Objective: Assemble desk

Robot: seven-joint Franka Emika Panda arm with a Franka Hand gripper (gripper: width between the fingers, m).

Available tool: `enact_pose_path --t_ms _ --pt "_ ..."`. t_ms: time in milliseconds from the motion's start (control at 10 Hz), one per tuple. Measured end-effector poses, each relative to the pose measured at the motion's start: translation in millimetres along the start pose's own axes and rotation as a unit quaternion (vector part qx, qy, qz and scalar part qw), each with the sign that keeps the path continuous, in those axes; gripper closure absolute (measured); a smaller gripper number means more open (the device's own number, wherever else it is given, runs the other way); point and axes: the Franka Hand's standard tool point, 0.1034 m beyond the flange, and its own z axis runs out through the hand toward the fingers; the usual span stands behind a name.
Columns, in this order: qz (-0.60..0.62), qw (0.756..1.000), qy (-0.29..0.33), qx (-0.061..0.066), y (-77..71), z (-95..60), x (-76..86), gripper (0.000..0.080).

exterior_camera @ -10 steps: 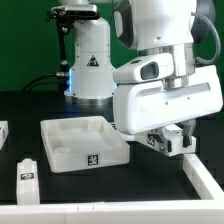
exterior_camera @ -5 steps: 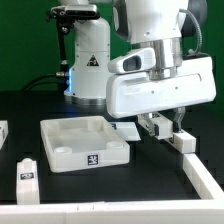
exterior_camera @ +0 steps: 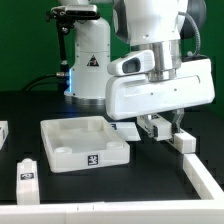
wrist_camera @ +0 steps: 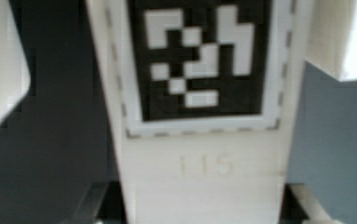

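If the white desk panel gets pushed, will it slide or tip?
It would probably slide: the desk panel lies wide and low on the black table, so tipping seems unlikely. Its raised rim suggests stiffness, and the thin plastic looks light.

Black bench (exterior_camera: 25,110) — the rimmed desk panel (exterior_camera: 85,148) lies flat on it, one block leg (exterior_camera: 27,172) well apart toward the exterior view's left.

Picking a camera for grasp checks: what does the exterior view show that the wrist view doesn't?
Exterior only: the whole desk panel and a loose leg at that view's lower left. Wrist only: the tag on the held leg, close up. Both: the gripper closed on that leg.
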Motion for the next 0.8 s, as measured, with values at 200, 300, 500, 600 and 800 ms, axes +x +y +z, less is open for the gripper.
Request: enact_pose_path --t_ms 200,300,500,600,800 --pt "0.007 1.000 0.003 -0.007 5.0 18.9 -30.7 0.0512" --pt "0.006 1.000 0.002 -0.007 6.0 26.1 -36.3 0.0512" --pt "0.005 1.000 0.006 -0.009 7.3 29.0 -38.9 0.0512" --pt "0.005 1.000 0.006 -0.009 7.5 28.9 -38.7 0.0512" --pt "0.006 1.000 0.005 -0.009 7.6 29.2 -38.9 0.0443"
